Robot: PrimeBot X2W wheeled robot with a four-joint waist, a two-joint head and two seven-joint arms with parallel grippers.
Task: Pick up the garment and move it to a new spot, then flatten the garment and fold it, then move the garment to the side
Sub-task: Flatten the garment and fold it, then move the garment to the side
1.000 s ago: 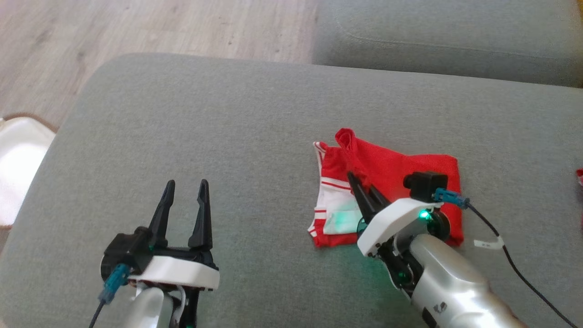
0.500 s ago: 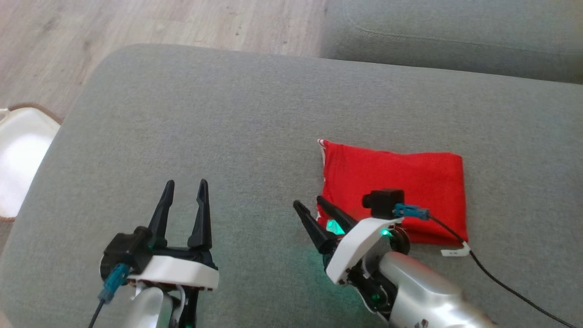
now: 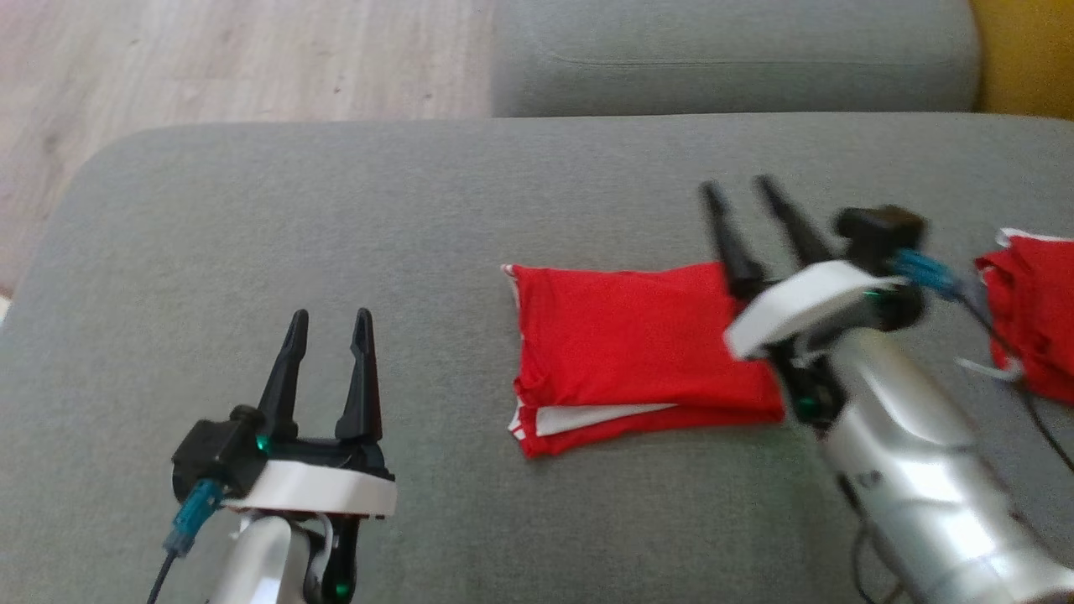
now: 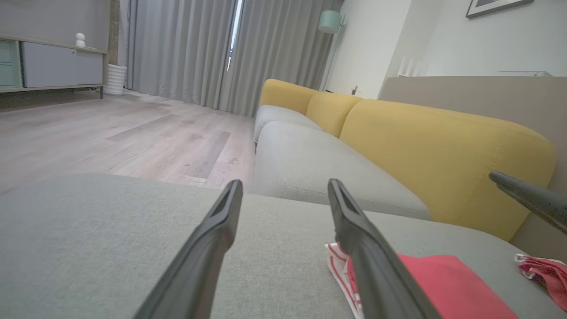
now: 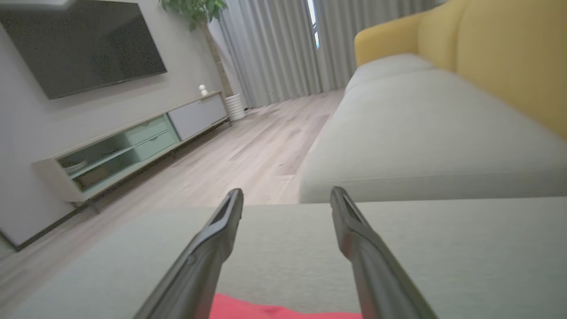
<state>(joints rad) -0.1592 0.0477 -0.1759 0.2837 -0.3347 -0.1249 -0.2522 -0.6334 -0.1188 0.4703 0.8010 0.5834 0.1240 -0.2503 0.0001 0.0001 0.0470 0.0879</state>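
The folded red garment (image 3: pixel 638 335) lies on the grey sofa cushion (image 3: pixel 336 210), left tool (image 3: pixel 330 317) and right tool (image 3: pixel 738 186) both released — pinching one layer for the sideways move risks undoing the fold.

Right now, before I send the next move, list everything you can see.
folded garment: one, red with white trim, middle of the near cushion
second garment: one, red and white, cushion's right edge
seat cushions: two, grey, one under the garments, one beyond
backrest: one, yellow, right of the cushions
floor: one, pale wood, past the cushions
television: one, dark, on the wall
left gripper: one, dark, open, over bare cushion
right gripper: one, dark, open, at folded garment's right edge
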